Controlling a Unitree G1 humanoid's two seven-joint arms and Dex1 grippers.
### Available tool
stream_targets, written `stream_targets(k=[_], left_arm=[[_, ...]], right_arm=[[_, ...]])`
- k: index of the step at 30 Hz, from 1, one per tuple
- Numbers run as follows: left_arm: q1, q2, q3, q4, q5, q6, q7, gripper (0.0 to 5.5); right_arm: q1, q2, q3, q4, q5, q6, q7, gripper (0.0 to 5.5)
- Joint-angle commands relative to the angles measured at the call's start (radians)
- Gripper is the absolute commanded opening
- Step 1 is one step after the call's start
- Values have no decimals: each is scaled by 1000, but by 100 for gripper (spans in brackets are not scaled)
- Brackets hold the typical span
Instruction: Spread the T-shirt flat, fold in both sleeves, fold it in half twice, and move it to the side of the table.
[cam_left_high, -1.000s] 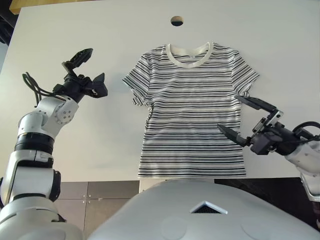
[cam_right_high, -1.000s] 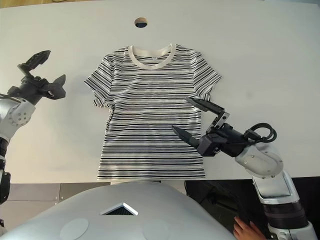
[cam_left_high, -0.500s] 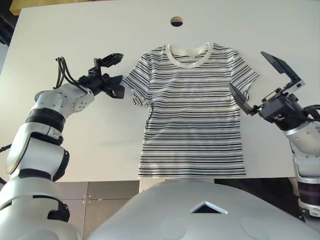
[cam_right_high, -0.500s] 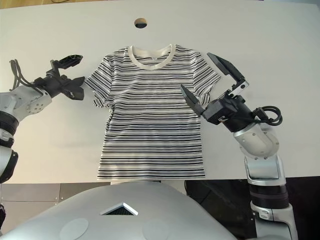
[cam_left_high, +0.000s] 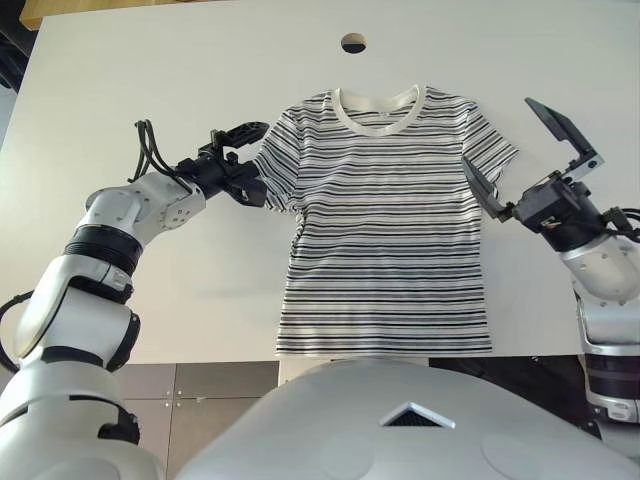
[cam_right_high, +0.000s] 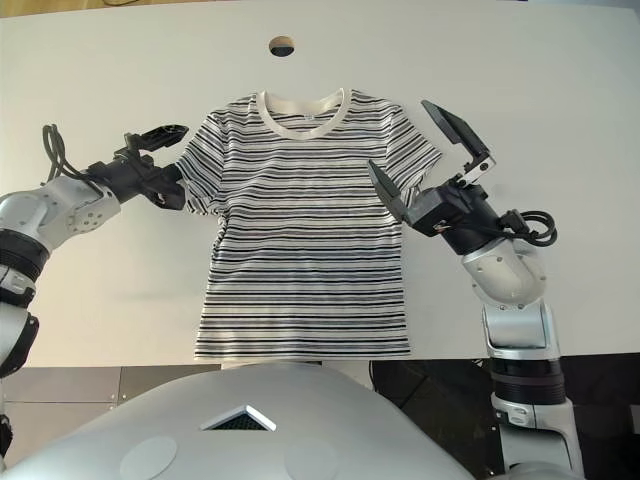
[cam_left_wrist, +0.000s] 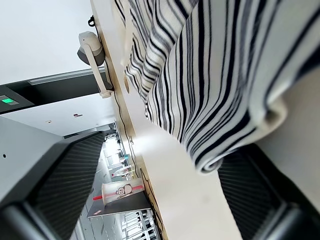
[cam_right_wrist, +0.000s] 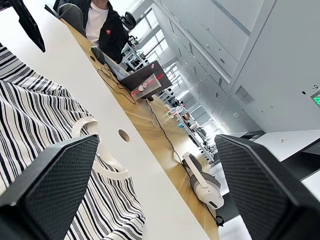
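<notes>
A black-and-white striped T-shirt (cam_left_high: 385, 220) with a cream collar (cam_left_high: 378, 108) lies spread flat on the white table (cam_left_high: 150, 60), collar away from me. My left gripper (cam_left_high: 258, 165) is open at the edge of the shirt's left sleeve. In the left wrist view the sleeve hem (cam_left_wrist: 215, 75) hangs between its two fingers (cam_left_wrist: 55, 180). My right gripper (cam_left_high: 500, 135) is open wide just above the right sleeve (cam_left_high: 492, 148), one finger over the cloth and one raised. The right wrist view looks across the shirt (cam_right_wrist: 30, 115) between that gripper's fingers (cam_right_wrist: 45, 185).
A round cable hole (cam_left_high: 353, 42) sits in the table beyond the collar. The shirt's hem lies close to the table's front edge (cam_left_high: 200, 362). Bare tabletop spreads to both sides of the shirt. A wooden desk with a laptop (cam_right_wrist: 145, 80) stands behind.
My left gripper has swung right from the bare table to the left sleeve's edge. My right gripper has risen from beside the shirt's lower body to the right sleeve.
</notes>
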Motion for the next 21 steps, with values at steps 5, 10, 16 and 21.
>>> stream_targets(k=[5, 10, 16, 21], left_arm=[[81, -21, -49, 18, 15, 27, -75, 252], [70, -30, -33, 55, 9, 71, -36, 154], [70, -49, -31, 83, -8, 79, -19, 74], [87, -46, -30, 53, -21, 67, -11, 11]], right_arm=[[-26, 5, 11, 50, -20, -26, 0, 423], [-21, 6, 16, 58, -21, -35, 0, 423], [-6, 9, 23, 57, -20, -44, -1, 423], [9, 26, 27, 12, 107, -22, 32, 423]])
